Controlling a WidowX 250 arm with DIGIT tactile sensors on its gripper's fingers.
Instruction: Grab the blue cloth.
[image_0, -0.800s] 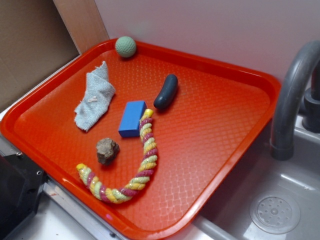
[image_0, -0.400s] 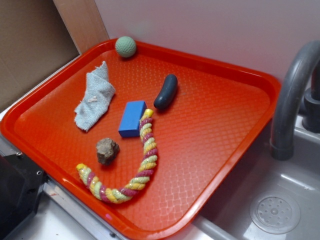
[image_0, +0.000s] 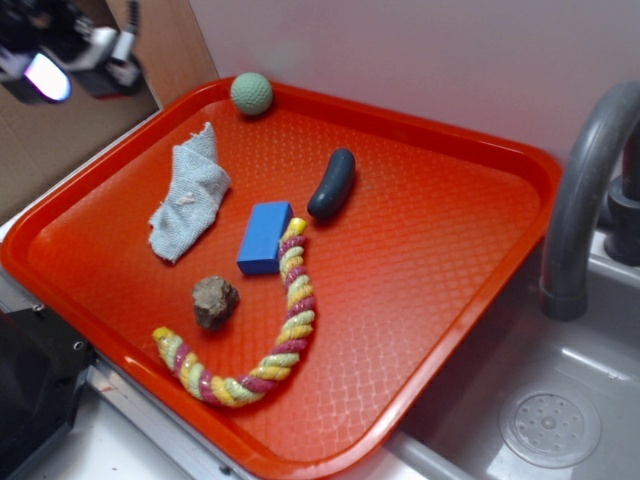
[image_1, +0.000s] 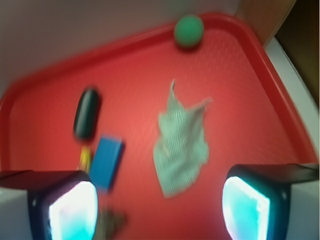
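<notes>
The blue cloth (image_0: 188, 198), a pale grey-blue frayed rag with a faint pink stain, lies flat on the left part of the red tray (image_0: 450, 240). In the wrist view the cloth (image_1: 181, 146) lies below and between my two fingers. My gripper (image_0: 70, 55) has come in blurred at the top left, high above the tray's left rim. In the wrist view the gripper (image_1: 160, 207) is open and empty, its jaws wide apart.
On the tray lie a green ball (image_0: 251, 93), a dark sausage-shaped piece (image_0: 332, 184), a bright blue block (image_0: 264, 237), a brown lump (image_0: 215, 302) and a yellow-pink rope (image_0: 270, 335). A grey faucet (image_0: 585, 190) and a sink (image_0: 550, 425) stand at the right.
My gripper has come into the exterior view at the top left; before it was out of view. Nothing on the tray has moved.
</notes>
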